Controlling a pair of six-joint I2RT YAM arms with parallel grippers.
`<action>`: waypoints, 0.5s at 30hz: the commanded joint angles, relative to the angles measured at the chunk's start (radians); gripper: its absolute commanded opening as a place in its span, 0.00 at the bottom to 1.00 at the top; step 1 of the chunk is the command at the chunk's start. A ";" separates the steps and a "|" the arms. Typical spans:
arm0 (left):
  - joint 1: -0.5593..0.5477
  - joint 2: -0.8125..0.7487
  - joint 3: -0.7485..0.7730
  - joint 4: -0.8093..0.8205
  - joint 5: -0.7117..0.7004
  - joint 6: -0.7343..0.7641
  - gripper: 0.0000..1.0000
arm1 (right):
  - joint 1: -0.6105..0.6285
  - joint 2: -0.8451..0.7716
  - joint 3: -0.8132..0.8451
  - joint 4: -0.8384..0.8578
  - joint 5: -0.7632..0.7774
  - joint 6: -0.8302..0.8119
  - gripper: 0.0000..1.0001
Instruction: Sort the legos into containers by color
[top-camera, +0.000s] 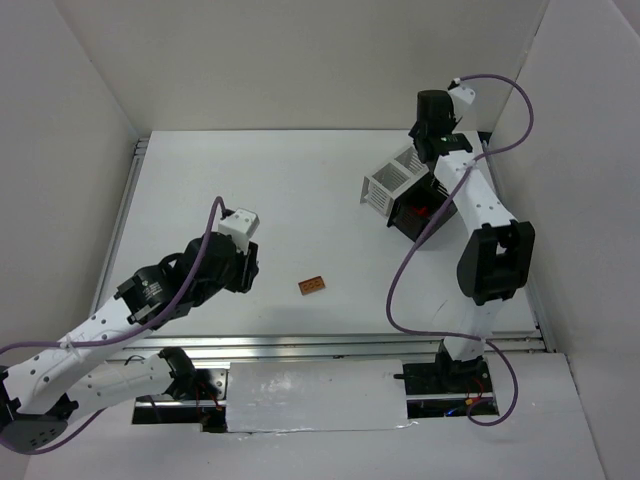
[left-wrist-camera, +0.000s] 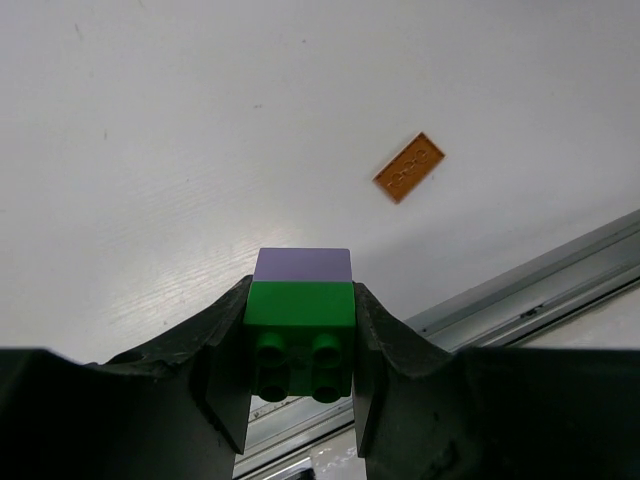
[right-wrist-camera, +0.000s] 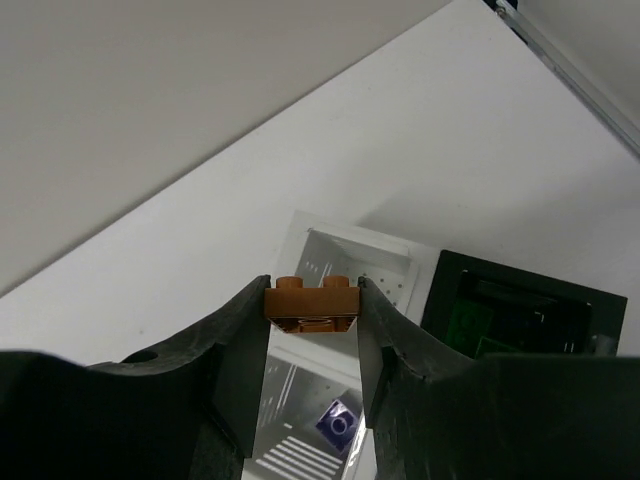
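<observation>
Left end effector: closed on a green-and-purple lego stack; both fingers press the green brick's sides; raised clear of the table.
Green-and-purple lego stack: seated between the left fingertips; the purple brick is on the far end, beyond the tips; the green brick's studs face back toward the wrist camera.
Loose orange-brown lego: lying on the table ahead and to the right of the left end effector; well apart from it; nothing touches it.
Right end effector: closed on a second orange-brown lego; one finger bears on each side of it.
Held orange-brown lego: clamped at the right fingertips; studs up in the wrist view; suspended above the white container.
White container: directly beneath the right end effector; slotted walls; a purple lego lies on its floor, below the fingers.
Black container: just to the right of the right end effector; touching the white container's side; something green shows inside in the wrist view, too dim to identify.
</observation>
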 joint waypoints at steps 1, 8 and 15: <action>0.004 -0.025 -0.006 0.012 -0.053 -0.003 0.00 | -0.010 0.067 0.103 -0.093 0.061 -0.048 0.00; 0.037 -0.065 -0.020 0.017 -0.156 -0.023 0.00 | -0.015 0.052 0.049 -0.021 0.024 -0.057 0.00; 0.043 -0.053 -0.021 -0.003 -0.217 -0.049 0.00 | -0.016 0.070 0.028 -0.015 -0.012 -0.045 0.00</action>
